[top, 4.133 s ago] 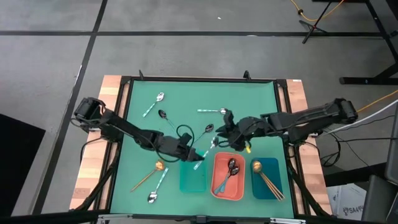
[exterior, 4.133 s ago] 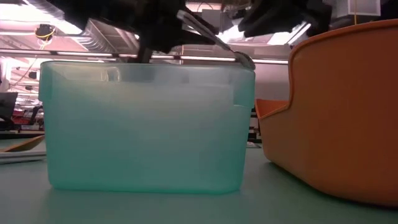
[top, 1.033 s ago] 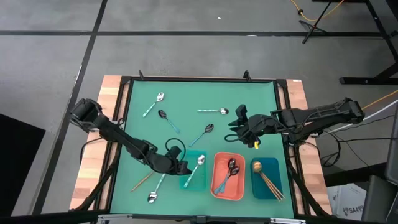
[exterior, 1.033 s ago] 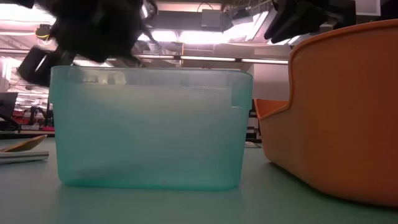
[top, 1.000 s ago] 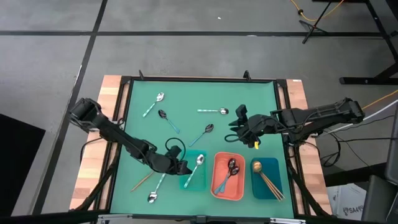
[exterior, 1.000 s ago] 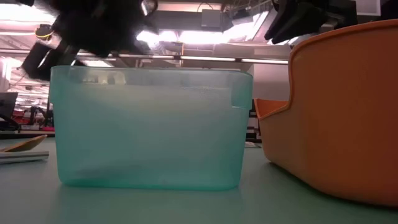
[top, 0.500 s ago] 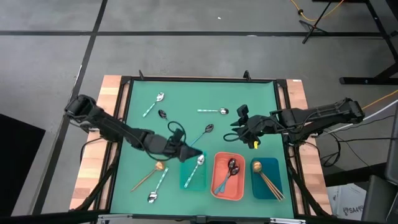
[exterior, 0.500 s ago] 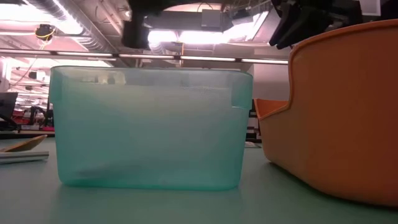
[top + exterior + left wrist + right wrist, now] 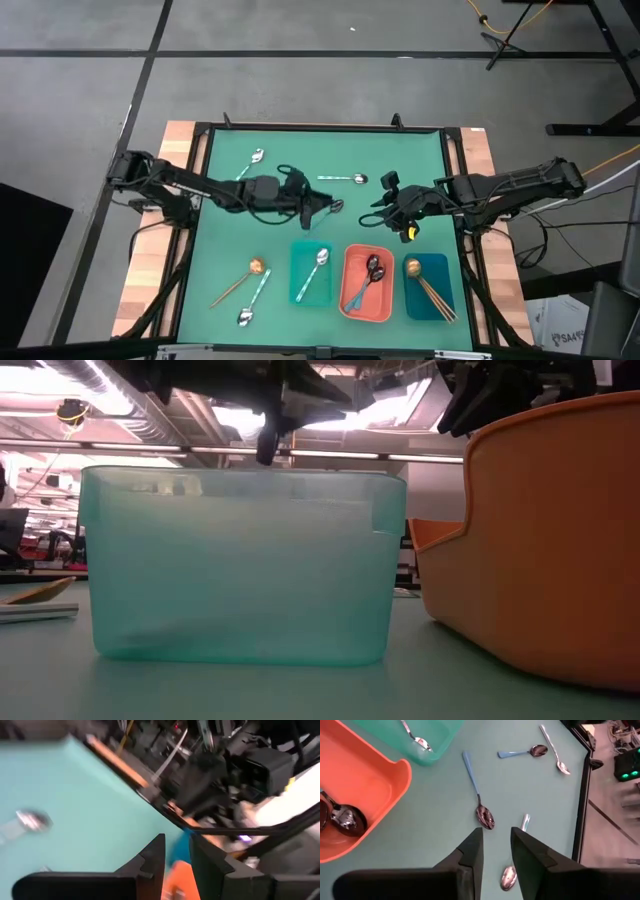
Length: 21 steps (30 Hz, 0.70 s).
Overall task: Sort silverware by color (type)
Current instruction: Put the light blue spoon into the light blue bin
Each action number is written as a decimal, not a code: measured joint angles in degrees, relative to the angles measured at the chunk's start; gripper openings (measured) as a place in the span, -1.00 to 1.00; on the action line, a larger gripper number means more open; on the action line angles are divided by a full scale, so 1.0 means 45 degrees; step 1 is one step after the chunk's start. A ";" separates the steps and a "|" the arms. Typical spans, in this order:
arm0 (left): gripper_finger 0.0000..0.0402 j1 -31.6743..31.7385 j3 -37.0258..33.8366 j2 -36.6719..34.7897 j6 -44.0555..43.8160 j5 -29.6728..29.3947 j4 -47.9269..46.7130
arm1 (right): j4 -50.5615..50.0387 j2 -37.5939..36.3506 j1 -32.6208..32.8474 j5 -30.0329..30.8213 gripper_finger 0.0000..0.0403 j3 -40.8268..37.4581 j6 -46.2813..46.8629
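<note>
Green counter point(image 9: 420, 160), trays along its near edge; landmark = teal tray point(image 9: 309, 274). One silver spoon point(image 9: 318, 262) lies in the tray. My left end effector point(image 9: 318, 205) is beyond the tray by the dark spoon point(image 9: 334, 207), fingers a bit apart, empty. My right end effector point(image 9: 383, 206) waits beyond the coral tray point(image 9: 367, 283), slightly spread, empty. Step, I reckon: between drops, going for the next piece. Next: line up over the crosswise silver spoon's handle, drop, pinch, carry to the teal tray. Gold spoon point(image 9: 240, 281) and teal-handled one point(image 9: 252, 294) lie left of the tray.
</note>
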 joint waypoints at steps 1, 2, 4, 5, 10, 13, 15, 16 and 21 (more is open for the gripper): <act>-0.60 0.0199 0.0000 0.0000 0.0861 -0.0009 0.0097 | 0.0001 0.0000 0.0000 0.0000 -0.56 0.0000 0.0057; -0.60 0.0390 0.0000 0.0000 0.1678 -0.0056 0.0203 | 0.0005 0.0000 0.0000 0.0000 -0.56 0.0000 0.0057; -0.60 0.0742 0.0000 0.0000 0.2942 -0.0200 0.0369 | 0.0005 0.0000 0.0000 -0.0001 -0.56 -0.0004 0.0057; -0.60 0.0931 0.0000 0.0000 0.3402 -0.0204 0.0532 | 0.0008 0.0000 0.0000 0.0000 -0.56 -0.0005 0.0057; -0.60 0.1787 0.0000 0.0095 0.4459 -0.0137 0.1324 | 0.0021 0.0000 0.0000 0.0000 -0.56 -0.0005 0.0057; -0.60 0.2216 0.0148 0.0351 0.4473 0.0210 0.1443 | 0.0029 0.0000 0.0000 0.0000 -0.56 -0.0005 0.0056; -0.60 0.2459 0.0510 0.0616 0.4473 0.0464 0.1250 | 0.0067 0.0000 0.0000 0.0000 -0.56 -0.0008 0.0052; -0.60 0.2561 0.0797 0.0823 0.4476 0.0635 0.1130 | 0.0083 0.0000 0.0000 0.0000 -0.56 -0.0010 0.0052; -0.60 0.3162 0.2622 0.1997 0.5194 0.1546 -0.0703 | 0.0099 0.0000 0.0000 0.0015 -0.56 -0.0015 0.0201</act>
